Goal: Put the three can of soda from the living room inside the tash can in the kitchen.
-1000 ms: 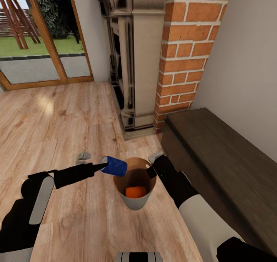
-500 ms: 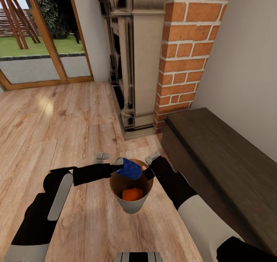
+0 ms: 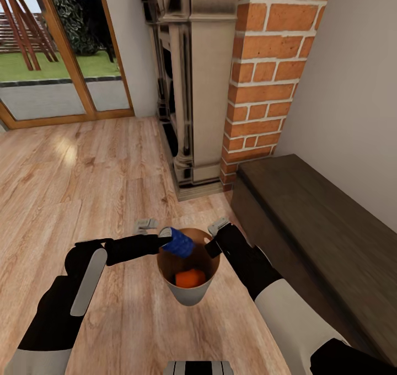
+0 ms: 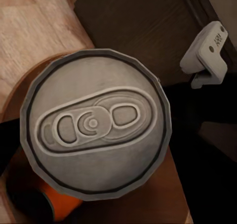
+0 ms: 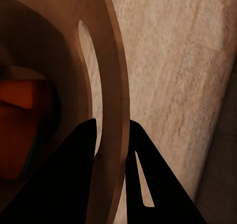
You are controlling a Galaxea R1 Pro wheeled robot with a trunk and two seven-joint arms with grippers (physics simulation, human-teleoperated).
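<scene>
The dark blue soda can (image 3: 178,242) lies tilted over the trash can's rim (image 3: 212,265), pinched in my left gripper (image 3: 163,239). My right gripper (image 5: 111,135) clamps that rim. Seemingly an orange can (image 4: 61,207) lies inside.

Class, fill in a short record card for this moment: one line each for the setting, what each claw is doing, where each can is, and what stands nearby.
Setting: wooden floor beside a brick fireplace and a dark bench
Left claw: shut on the blue can, held tilted over the bin's mouth
Right claw: shut on the bin rim, one finger inside, one outside
Orange can: lying at the bottom of the bin
Third can: not visible
Background: glass door to a lawn
</scene>
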